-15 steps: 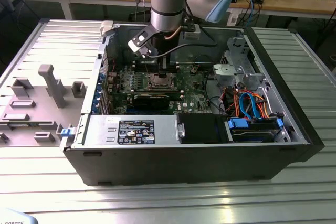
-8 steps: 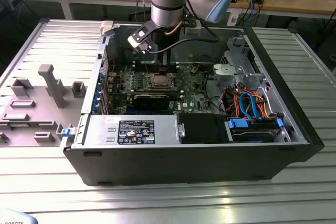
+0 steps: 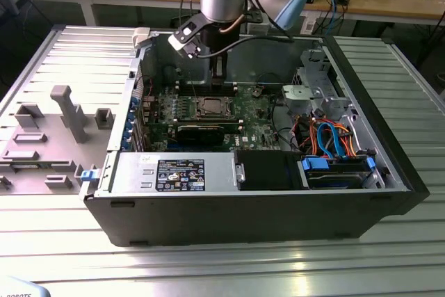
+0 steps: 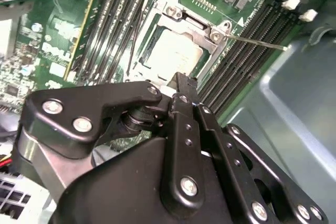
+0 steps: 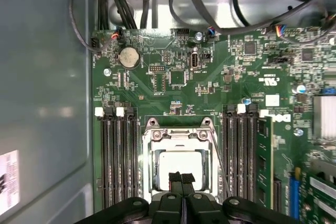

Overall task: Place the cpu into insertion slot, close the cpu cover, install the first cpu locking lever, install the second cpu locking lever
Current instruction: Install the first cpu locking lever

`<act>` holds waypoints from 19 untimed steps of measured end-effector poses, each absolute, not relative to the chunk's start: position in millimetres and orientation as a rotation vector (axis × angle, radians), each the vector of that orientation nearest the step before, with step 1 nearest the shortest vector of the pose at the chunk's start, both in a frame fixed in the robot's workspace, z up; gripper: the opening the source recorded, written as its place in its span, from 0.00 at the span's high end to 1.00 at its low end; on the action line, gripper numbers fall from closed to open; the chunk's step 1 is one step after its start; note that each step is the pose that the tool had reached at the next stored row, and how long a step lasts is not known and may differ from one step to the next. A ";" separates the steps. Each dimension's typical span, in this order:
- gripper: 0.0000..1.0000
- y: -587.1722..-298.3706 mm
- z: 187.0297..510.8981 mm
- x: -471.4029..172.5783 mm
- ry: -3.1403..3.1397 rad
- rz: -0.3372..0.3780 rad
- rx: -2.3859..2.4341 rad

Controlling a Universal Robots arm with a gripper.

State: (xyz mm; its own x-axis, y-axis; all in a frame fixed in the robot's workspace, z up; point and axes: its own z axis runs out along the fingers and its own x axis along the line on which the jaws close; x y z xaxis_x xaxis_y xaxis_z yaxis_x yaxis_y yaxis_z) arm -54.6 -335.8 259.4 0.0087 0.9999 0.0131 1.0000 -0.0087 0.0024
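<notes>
The cpu (image 5: 178,164) lies flat in the insertion slot (image 3: 208,107), its dull silver top showing in both wrist views (image 4: 176,53). The cpu cover (image 5: 178,135), a silver frame, lies down around it with the chip showing through its window. A thin wire locking lever (image 4: 257,42) sticks out sideways over the memory slots. In the first wrist view the lever (image 5: 219,156) runs slanted beside the socket. My gripper (image 5: 181,178) hangs just above the socket, shut, with nothing between its fingers. The exterior view has the gripper (image 3: 219,83) inside the open computer case, over the board.
Long black memory slots (image 5: 118,156) flank the socket on both sides. A black expansion card (image 3: 201,132) lies in front of it, and the power supply (image 3: 174,174) fills the case's front. Blue and orange cables (image 3: 330,137) crowd the exterior view's right. A grey fixture tray (image 3: 49,137) sits outside.
</notes>
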 end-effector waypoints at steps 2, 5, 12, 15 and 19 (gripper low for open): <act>0.89 -335.8 265.7 -54.6 -2.207 -0.016 -2.226; 0.89 -335.8 271.4 -54.6 -2.207 -0.016 -2.226; 0.89 -336.0 271.4 -54.6 -2.251 -0.016 -2.182; 0.89 -336.1 271.4 -54.6 -2.291 -0.016 -2.140; 0.89 -336.1 271.4 -54.6 -2.298 -0.016 -2.132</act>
